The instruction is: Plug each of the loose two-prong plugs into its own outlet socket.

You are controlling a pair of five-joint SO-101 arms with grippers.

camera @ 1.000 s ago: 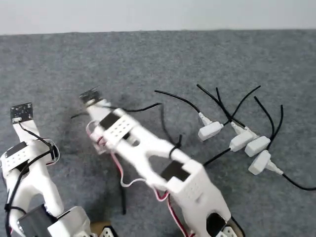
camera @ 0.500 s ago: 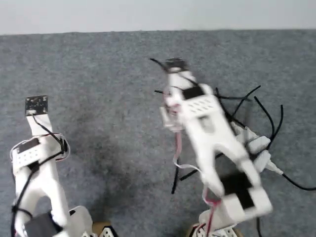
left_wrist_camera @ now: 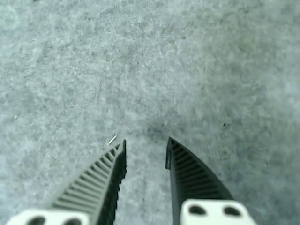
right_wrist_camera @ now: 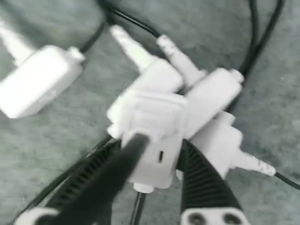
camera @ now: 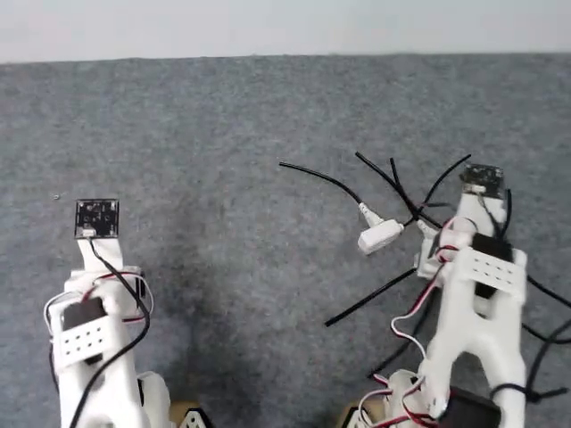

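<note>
The tabletop wears a grey felt-like cloth covering [camera: 223, 134], matt and fuzzy, with a fine rough nap. The loose white plastic plug block [right_wrist_camera: 40, 84] is smooth, with a soft satin sheen and rounded moulded edges. The white plastic plug [right_wrist_camera: 150, 117] between the ribbed fingers of the right gripper [right_wrist_camera: 150, 150] has the same finish. The thin black cables [camera: 326, 176] look rubbery and matt. The left gripper [left_wrist_camera: 146, 139] has dark matt plastic fingers [left_wrist_camera: 110, 173] with sawtooth-ridged inner faces. The white arm shells [camera: 486, 312] are hard, matt plastic.
</note>
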